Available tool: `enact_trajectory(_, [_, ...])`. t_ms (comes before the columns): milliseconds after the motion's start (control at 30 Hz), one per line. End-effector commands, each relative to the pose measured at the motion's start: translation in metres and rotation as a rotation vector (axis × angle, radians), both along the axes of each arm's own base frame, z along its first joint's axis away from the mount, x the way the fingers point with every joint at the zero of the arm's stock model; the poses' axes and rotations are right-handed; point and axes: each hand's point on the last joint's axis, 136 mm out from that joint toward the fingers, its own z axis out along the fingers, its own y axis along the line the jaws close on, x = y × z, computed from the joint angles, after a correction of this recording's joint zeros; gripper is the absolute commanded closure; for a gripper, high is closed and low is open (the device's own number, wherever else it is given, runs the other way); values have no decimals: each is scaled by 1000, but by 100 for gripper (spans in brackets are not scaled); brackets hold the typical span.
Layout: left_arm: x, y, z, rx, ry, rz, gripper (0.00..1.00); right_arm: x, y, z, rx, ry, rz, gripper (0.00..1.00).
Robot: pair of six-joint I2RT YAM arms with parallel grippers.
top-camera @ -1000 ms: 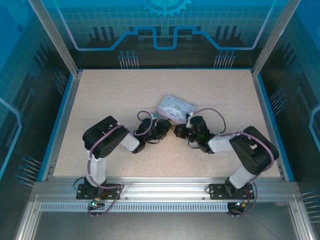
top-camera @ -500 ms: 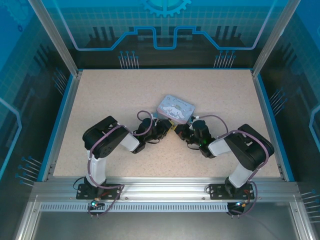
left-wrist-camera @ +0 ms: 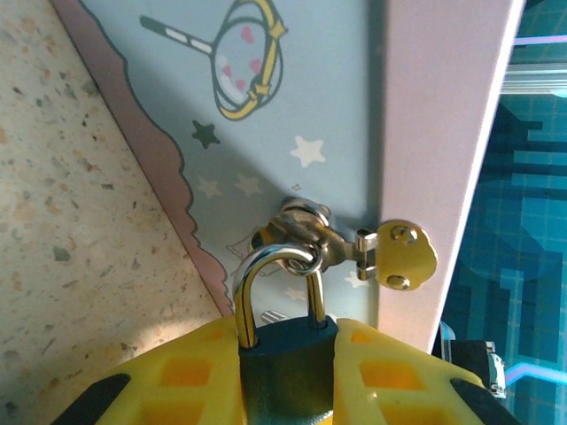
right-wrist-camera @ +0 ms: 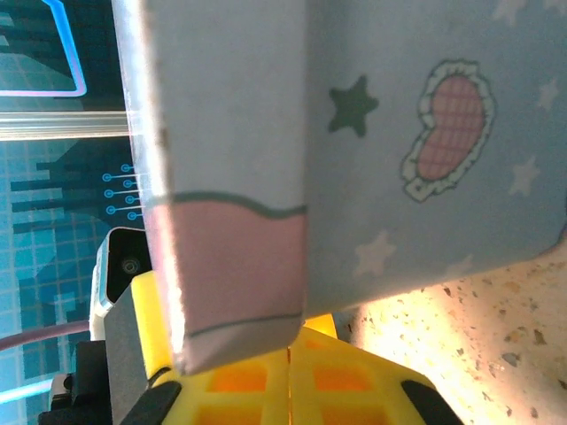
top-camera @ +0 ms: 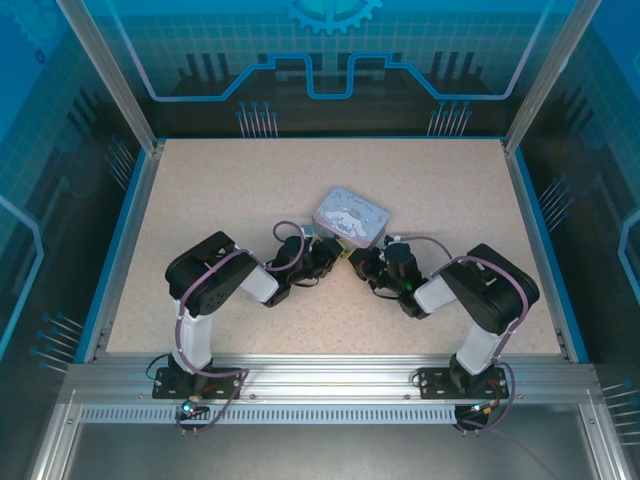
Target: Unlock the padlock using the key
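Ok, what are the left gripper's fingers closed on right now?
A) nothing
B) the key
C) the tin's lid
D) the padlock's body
D: in the left wrist view the left gripper has its yellow fingers clamped either side of the padlock, whose shackle passes through the hasp on the tin.

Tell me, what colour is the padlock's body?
The padlock body is dark teal-blue, its shackle shiny silver; clearest in the left wrist view.

Left arm: elbow bent, wrist reaching inward.
Left gripper [top-camera: 333, 253]: clamped on padlock [left-wrist-camera: 282, 341].
Right arm: elbow bent, reaching inward.
Right gripper [right-wrist-camera: 288, 372]: fingers pressed together.
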Motion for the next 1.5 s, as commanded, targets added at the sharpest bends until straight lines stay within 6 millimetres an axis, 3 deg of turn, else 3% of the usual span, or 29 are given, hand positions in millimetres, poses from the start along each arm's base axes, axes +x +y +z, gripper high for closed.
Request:
enact_trajectory(0, [-4,-10,14,-50,-40,-44,90,-4,-7,-1,-95,-14,1,86])
enact_trajectory(167, [-4,0,5,-11,-25,-27,90,-23,-13,-8,-238,16,101,64])
enact_trajectory(367, [-5,1,-5,21,-4,-32,90,-46,-38,-8,-449,44,181,53])
enact_trajectory(500, [-9,5,-11,36,4,-33,76,-49,-59,4,-604,40,227,42])
enact_trajectory(667, [-16,16,-13,78,-8,-36,59,-34,-78,27,-584,5,202,22])
enact_trajectory(967, [-28,52,2,168,-63,1,47,0,-96,49,-615,-28,196,0])
enact_trajectory(1100, [-30,75,14,217,-98,39,45,17,-93,48,-590,-37,212,0])
enact_trajectory(1333, [-32,116,41,319,-174,107,40,48,-67,42,-524,-53,305,0])
enact_trajectory(1367, [-34,121,45,338,-185,112,40,59,-63,51,-518,-81,305,0])
enact_trajectory(1467, [-40,136,61,421,-224,124,38,73,-53,50,-505,-92,336,0])
